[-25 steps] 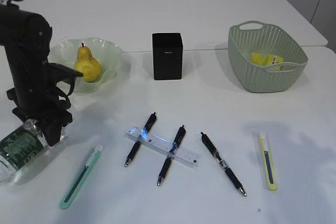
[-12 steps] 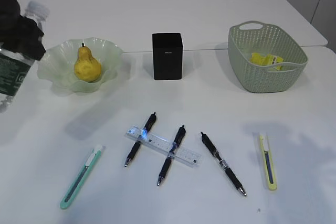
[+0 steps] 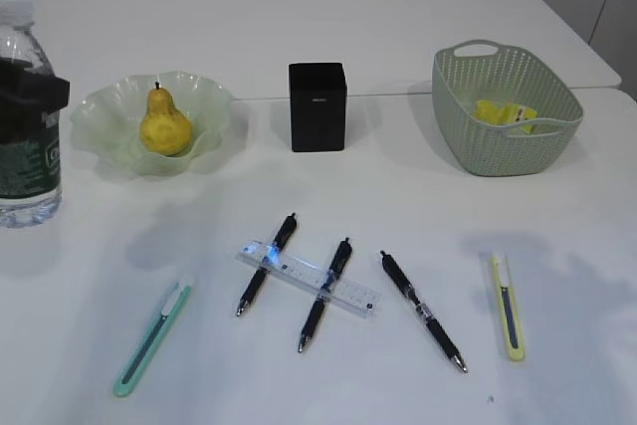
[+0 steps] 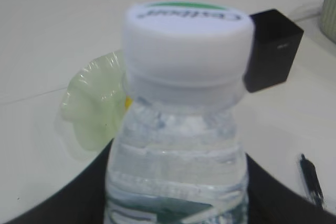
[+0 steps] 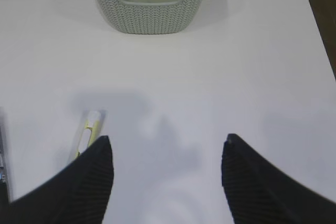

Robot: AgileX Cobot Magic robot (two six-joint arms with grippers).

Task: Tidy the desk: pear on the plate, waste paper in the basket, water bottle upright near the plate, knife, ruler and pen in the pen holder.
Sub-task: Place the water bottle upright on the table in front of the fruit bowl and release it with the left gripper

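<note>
The water bottle [image 3: 24,161] hangs upright above the table's left edge, left of the plate [image 3: 204,106], with my left gripper [image 3: 36,90] shut on its upper body. In the left wrist view the bottle's white cap [image 4: 186,40] fills the middle, a black finger on each side. The pear [image 3: 165,124] lies on the plate. Yellow waste paper [image 3: 506,112] lies in the basket [image 3: 468,151]. The black pen holder [image 3: 318,106] stands mid-table. The ruler [image 3: 311,280] lies across two of the three pens [image 3: 422,311]. A teal knife [image 3: 151,339] and a yellow knife [image 3: 508,308] lie in front. My right gripper [image 5: 168,150] hangs open over bare table.
The yellow knife [image 5: 88,129] lies just beyond my right gripper's left finger in the right wrist view, and the basket [image 5: 149,17] is farther ahead. The table's right edge [image 5: 317,30] runs close by. A seam between two tabletops [image 3: 398,95] crosses behind the pen holder.
The bottle was lying at the front left under my left gripper. It was lifted, swung up and now hangs upright in my left gripper above the table, left of the plate. Everything else lies unchanged.
</note>
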